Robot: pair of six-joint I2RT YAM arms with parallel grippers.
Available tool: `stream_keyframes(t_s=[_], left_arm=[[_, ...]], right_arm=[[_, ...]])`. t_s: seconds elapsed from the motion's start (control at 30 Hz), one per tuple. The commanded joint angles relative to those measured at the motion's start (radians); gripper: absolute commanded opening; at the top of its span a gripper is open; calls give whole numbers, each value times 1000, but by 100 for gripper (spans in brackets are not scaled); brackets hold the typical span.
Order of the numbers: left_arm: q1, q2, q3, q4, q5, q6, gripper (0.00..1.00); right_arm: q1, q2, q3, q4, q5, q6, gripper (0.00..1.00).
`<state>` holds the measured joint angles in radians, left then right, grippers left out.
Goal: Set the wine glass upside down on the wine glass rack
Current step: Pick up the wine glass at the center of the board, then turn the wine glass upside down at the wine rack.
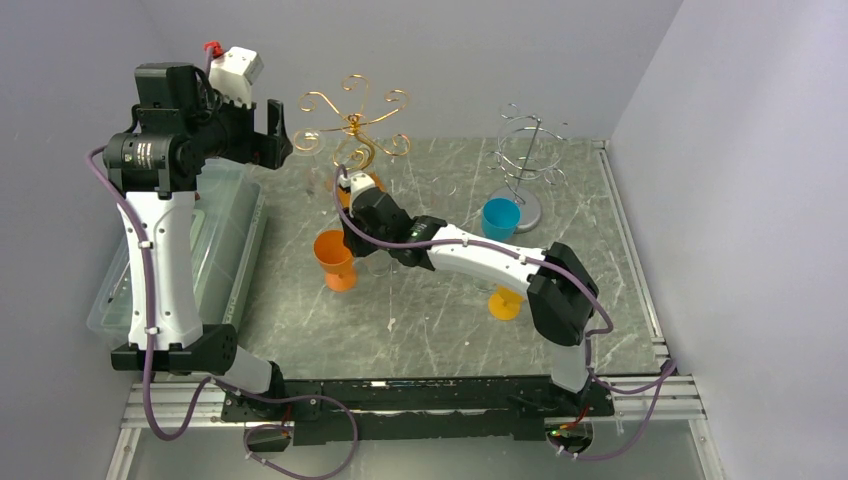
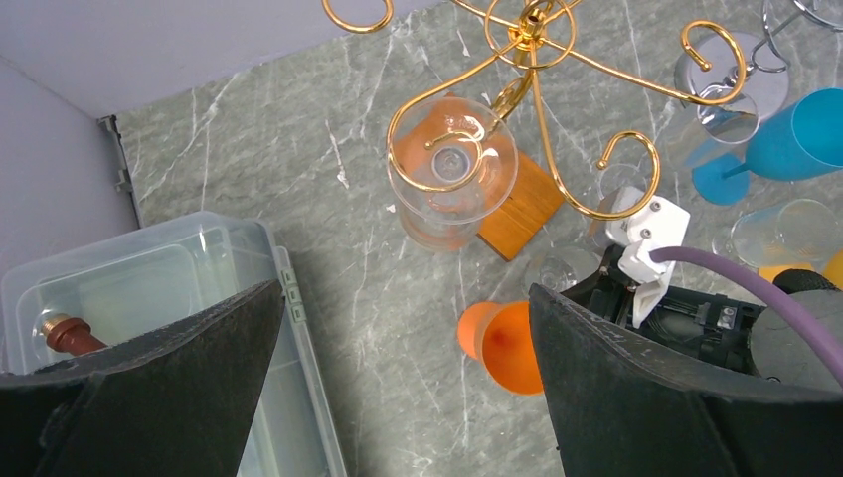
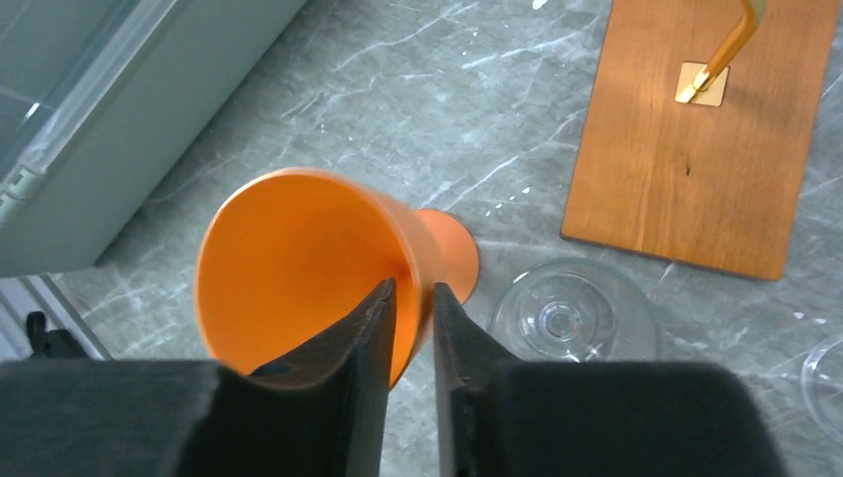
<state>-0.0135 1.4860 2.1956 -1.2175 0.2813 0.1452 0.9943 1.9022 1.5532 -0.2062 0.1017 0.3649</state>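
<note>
On the grey marble tabletop point(image 1: 440, 320), between the clear plastic bin point(image 1: 225, 230) and the gold wire rack point(image 1: 355, 125) on its wooden base point(image 3: 696, 129), the orange wine glass point(image 1: 335, 258) stands upright, its bowl wall pinched by the right gripper point(image 3: 408, 298), while the left gripper point(image 2: 403, 298) hangs spread wide beside the rack.

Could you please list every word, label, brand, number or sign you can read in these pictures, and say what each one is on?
Readable text: none.
White printing on the left arm's joint housing: too small to read.
</note>
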Motion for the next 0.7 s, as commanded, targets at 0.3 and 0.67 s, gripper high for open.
stream_keyframes(t_s=[0.3, 0.67], left_arm=[[3, -48, 43, -23, 67, -18, 100], [3, -28, 156, -85, 271, -30, 100]], right_arm=[[9, -199, -83, 63, -95, 6, 0], [4, -614, -93, -29, 47, -110, 0]])
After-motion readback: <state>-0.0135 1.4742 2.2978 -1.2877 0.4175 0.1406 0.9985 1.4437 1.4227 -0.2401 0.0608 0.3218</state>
